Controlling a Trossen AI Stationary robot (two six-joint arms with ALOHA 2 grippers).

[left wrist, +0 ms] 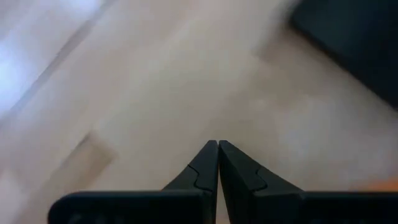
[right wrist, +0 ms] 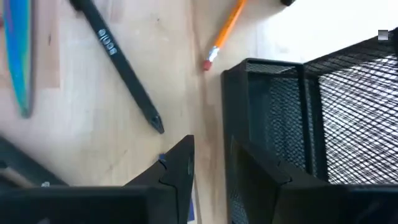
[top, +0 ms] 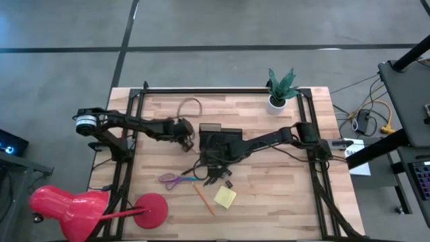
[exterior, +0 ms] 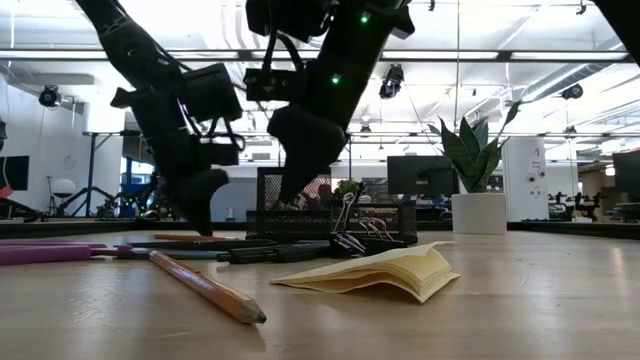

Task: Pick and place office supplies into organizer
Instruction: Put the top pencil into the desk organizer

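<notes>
In the high view, at the lower left of the frame, a red lamp [top: 74, 210] is being left alone. Just right of it, in the lower middle, the purple scissors [top: 173, 179], an orange pencil [top: 203, 199], a small black clip [top: 228, 183] and the yellow sticky pad [top: 225, 196] are lying on the wooden table [top: 282, 195], so most of the work is judged not yet done. The left gripper [top: 187, 144] is being held near the middle, its fingers pressed together on nothing. Right beside it, the black mesh organizer [top: 216, 138] is sitting in the middle, and nothing can be seen inside it. The right gripper [top: 213, 168] is being held just below the organizer, its fingers a little apart and holding nothing, near a black pen [right wrist: 121, 65]. At the upper right, a green plant [top: 280, 86] is standing.
</notes>
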